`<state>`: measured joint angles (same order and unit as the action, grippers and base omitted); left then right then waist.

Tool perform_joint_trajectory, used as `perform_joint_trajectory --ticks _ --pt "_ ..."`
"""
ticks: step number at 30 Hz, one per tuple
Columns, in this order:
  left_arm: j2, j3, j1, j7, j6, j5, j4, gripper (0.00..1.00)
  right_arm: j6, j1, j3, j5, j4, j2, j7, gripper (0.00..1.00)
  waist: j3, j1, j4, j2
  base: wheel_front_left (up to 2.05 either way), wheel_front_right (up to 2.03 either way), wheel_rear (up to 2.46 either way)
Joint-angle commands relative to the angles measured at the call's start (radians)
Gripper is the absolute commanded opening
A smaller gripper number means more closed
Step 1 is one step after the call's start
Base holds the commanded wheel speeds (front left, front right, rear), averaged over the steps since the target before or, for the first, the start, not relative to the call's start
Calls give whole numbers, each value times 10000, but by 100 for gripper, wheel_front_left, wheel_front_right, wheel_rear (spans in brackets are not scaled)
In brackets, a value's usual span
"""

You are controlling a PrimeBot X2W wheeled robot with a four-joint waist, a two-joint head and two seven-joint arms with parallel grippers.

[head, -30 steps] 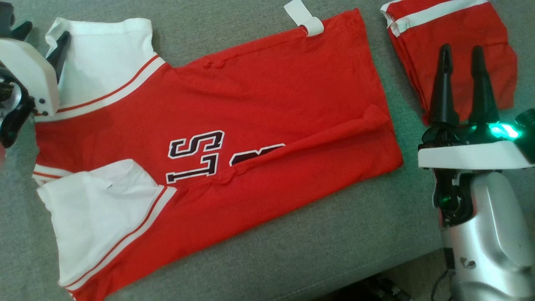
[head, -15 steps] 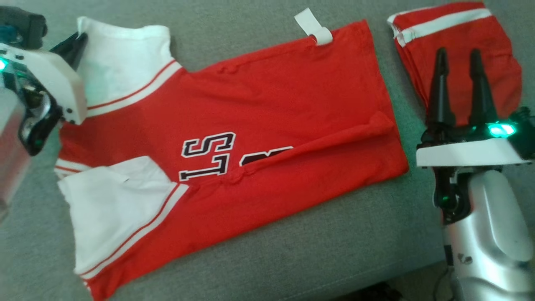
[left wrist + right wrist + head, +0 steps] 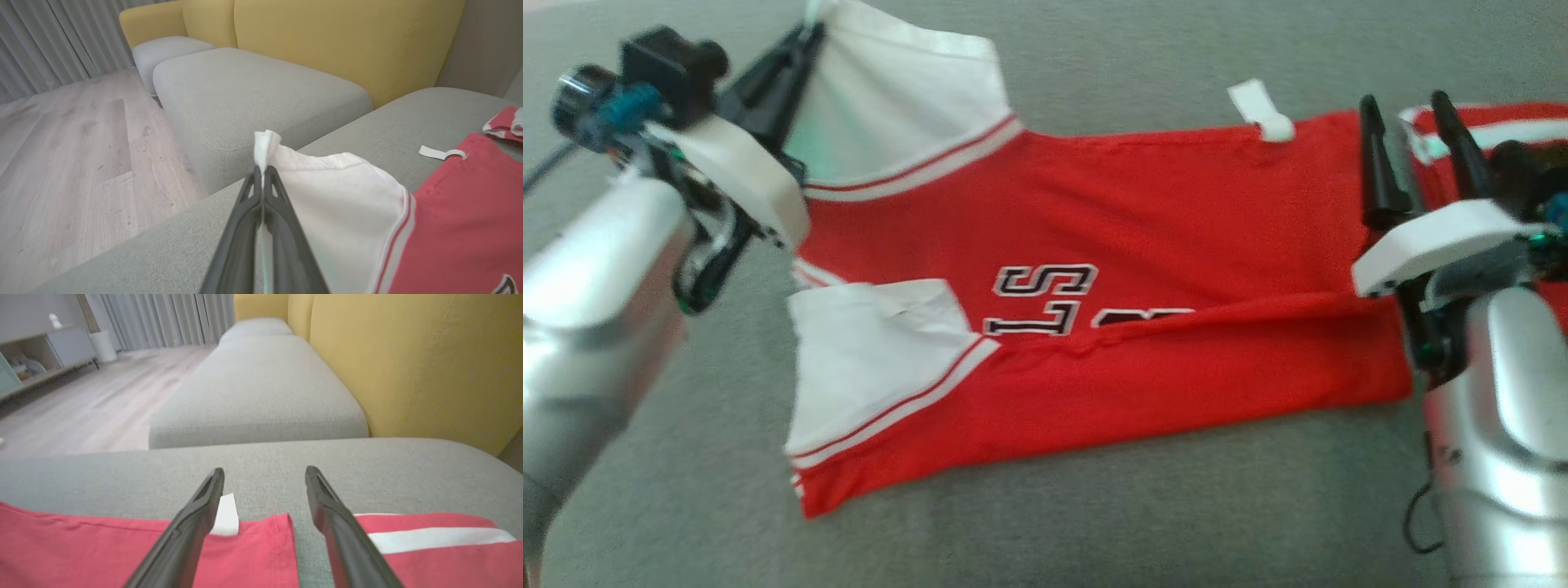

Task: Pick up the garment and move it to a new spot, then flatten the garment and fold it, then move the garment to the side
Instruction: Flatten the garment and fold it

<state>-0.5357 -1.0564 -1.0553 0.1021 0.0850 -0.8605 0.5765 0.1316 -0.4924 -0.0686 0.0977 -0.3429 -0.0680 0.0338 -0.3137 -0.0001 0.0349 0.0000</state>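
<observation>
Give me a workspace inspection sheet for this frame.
Surface: grey fabric sofa seat.
Job's things: red fabric jersey with dark lettering, partly folded; one white sleeve raised.
Clutter: folded red cloth with white stripe beside the hem; white loop tag.
Claws: left claw shut on that sleeve's corner; right claw open above the hem.
Cables: thin dark cable by right arm.
Surroundings: yellow sofa back, pale wooden floor, grey curtains.
</observation>
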Motion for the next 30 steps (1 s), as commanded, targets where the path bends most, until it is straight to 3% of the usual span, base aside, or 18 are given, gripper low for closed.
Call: perform_joint_trajectory --ticks 1,12,27,28,29,30 --pt "-449 350 -234 149 -121 116 -353 0 -9 -441 117 -95 158 -211 229 100 222 1 -517 0 0 0 0" --pt "-1035 130 616 -3 -1002 279 -3269 0 -9 -2005 -511 -725 -3061 -1198 2397 100 20 1 -1359 0 0 0 0" --pt "-1380 89 582 -370 -1341 321 -4283 0 -9 -3207 85 -974 -5574 -1287 2204 100 -315 1 -1375 0 0 0 0" --pt "-1392 85 583 -384 -1352 319 -4266 0 -9 -3269 192 -918 -5692 -1303 2155 19 -319 1 -1363 0 0 0 0" --pt "-1404 83 589 -387 -1358 313 -4235 0 -9 -3338 300 -873 -5767 -1321 2044 0 -306 1 -1345 0 0 0 0" --pt "-1416 88 606 -385 -1374 298 -4188 0 -9 -3415 351 -785 -5825 -1328 1891 0 -274 1 -1317 0 0 0 0"
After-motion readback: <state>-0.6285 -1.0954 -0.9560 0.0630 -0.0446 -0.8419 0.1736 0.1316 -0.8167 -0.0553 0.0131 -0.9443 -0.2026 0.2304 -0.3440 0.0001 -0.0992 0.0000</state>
